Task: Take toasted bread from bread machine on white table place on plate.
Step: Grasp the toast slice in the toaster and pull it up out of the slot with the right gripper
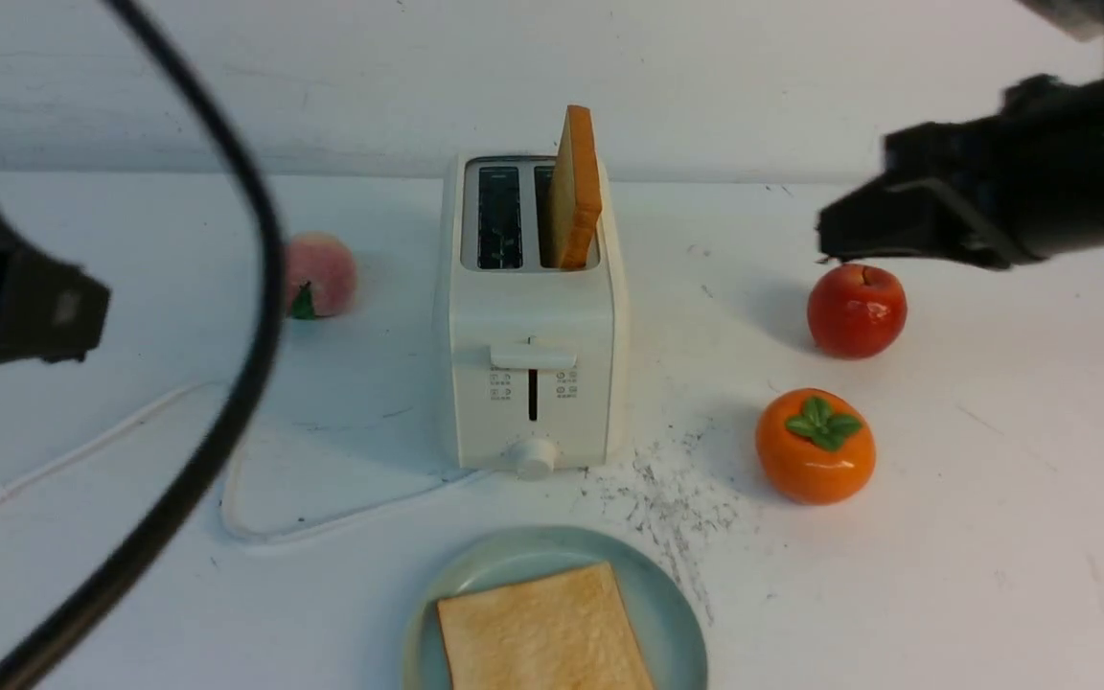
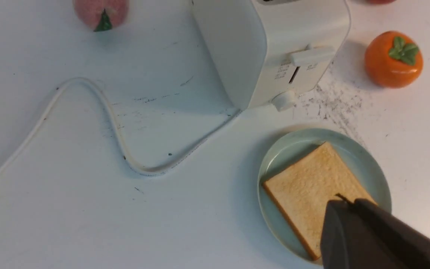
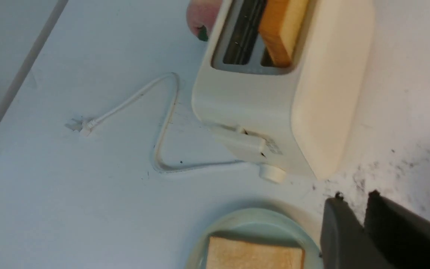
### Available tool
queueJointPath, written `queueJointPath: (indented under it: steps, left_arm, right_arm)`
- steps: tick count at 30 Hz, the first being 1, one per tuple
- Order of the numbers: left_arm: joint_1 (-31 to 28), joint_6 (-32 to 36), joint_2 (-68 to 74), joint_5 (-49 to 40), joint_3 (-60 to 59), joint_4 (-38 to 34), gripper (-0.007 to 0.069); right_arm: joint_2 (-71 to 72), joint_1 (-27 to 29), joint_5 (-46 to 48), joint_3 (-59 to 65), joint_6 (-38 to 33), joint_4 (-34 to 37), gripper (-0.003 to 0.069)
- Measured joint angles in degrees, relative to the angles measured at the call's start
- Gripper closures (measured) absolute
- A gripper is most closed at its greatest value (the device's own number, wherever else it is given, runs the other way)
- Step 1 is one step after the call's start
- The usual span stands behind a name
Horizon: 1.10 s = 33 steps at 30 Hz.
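One slice down, one still in the toaster

Second toast (image 1: 575, 192) sticks up from the toaster's (image 1: 530, 316) right slot; the first lies on the plate (image 1: 667, 599) in front. Right gripper (image 1: 835, 240), fingers nearly together and empty, should open, reach left to the slice, and pinch its faces.

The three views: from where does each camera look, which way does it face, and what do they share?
Front view: between the arms, facing forward at the bread machine; both arms show, with a dark cable.
Left wrist view: above the table, facing down at the plate and its toasted bread; the left gripper shows.
Right wrist view: above, facing the slots and the standing slice; the right gripper shows.
Shared: machine, plate, white cord.
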<state>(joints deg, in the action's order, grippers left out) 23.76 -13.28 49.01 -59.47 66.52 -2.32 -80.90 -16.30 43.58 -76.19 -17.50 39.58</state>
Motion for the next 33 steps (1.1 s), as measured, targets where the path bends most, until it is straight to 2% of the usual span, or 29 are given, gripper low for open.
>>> queueJointPath:
  steps: [1, 5, 10, 15, 19, 22, 24, 25, 26, 27, 33]
  left_arm:
    - [0.0, -0.1, -0.5, 0.2, -0.4, 0.0, 0.0638]
    - [0.0, -1.7, -9.7, 0.9, -7.2, -2.0, 0.0638]
    - [0.0, -1.7, -14.6, -0.7, -10.8, -4.2, 0.0638]
    - [0.0, -1.7, -16.4, -3.7, -11.1, -4.6, 0.0638]
    - [0.0, -1.7, -16.4, -5.0, -11.2, -4.6, 0.0638]
    - [0.0, -1.6, -16.4, -5.4, -11.2, -4.6, 0.0638]
    - [0.0, -1.1, -16.4, -5.4, -11.2, -4.6, 0.0638]
    - [0.0, -1.1, -16.4, -5.4, -11.2, -4.6, 0.0638]
    - [0.0, -0.5, -16.4, -5.4, -11.2, -4.6, 0.0638]
    - [0.0, 0.2, -16.4, -5.4, -11.2, -4.6, 0.0638]
    - [0.0, 1.0, -16.4, -5.4, -11.2, -4.3, 0.0638]
  right_arm:
    - [-0.4, -0.3, 0.0, -0.3, 0.0, -0.1, 0.0517]
    - [-9.9, -5.2, -5.1, -8.3, -0.2, -2.4, 0.0347]
    - [-18.7, -6.8, -8.9, -14.9, -0.2, -4.5, 0.0162]
    - [-26.6, -6.8, -11.5, -20.7, -0.2, -3.6, 0.0082]
    - [-30.4, -6.9, -13.9, -23.7, -0.2, -3.0, 0.0111]
    - [-33.2, -6.9, -15.2, -25.6, -0.2, -2.6, 0.0260]
    - [-33.6, -6.9, -15.1, -26.0, -0.7, -2.5, 0.0432]
    - [-33.6, -6.9, -15.0, -26.0, -0.7, -2.5, 0.0432]
    - [-33.4, -6.9, -14.3, -26.1, -1.1, -2.7, 0.0552]
    - [-32.8, -6.7, -13.7, -26.1, -1.4, -3.0, 0.0574]
    - [-24.7, -4.3, -7.8, -25.9, -2.0, -4.5, 0.0559]
